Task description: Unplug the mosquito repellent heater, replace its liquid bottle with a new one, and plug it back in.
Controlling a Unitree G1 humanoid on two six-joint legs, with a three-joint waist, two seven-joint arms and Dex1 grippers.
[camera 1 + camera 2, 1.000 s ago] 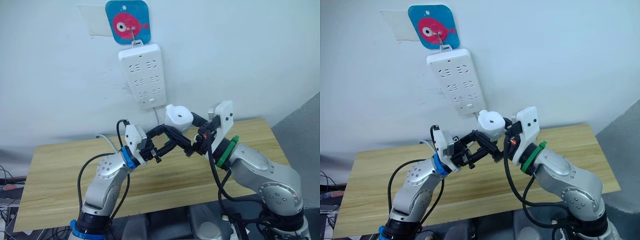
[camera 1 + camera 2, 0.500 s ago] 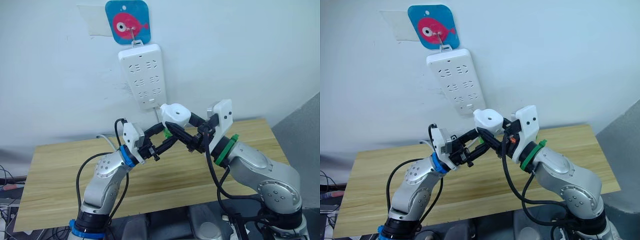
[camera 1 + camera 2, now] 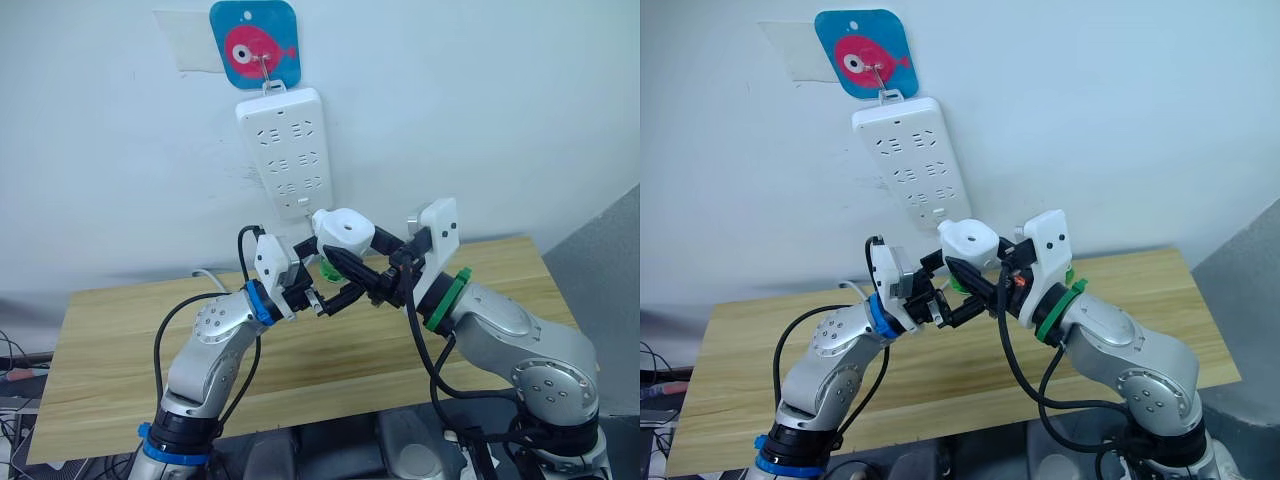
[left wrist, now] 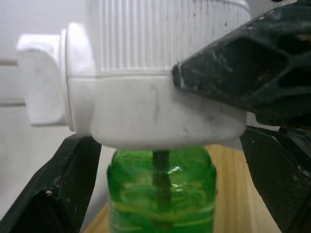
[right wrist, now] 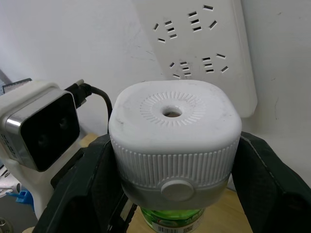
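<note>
The right gripper (image 5: 170, 194) clamps the mosquito repellent heater (image 3: 341, 230) at the power strip's (image 3: 286, 152) 6 o'clock; left gripper (image 4: 160, 194) spread wide around its green bottle (image 4: 161, 191), label unreadable

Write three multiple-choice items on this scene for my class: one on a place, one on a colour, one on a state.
1. Where does the power strip hang?
A. on the wall
B. on the table
C. on the floor

2. What colour is the bottle under the heater?
A. red
B. green
C. blue

3. How is the heater held?
A. lying on the table
B. plugged into the strip
C. gripped in the right hand, off the strip

Answers:
1 A, it hangs from a hook below the fish sign.
2 B, the left wrist view shows green.
3 C, black fingers flank it in the right wrist view.
</note>
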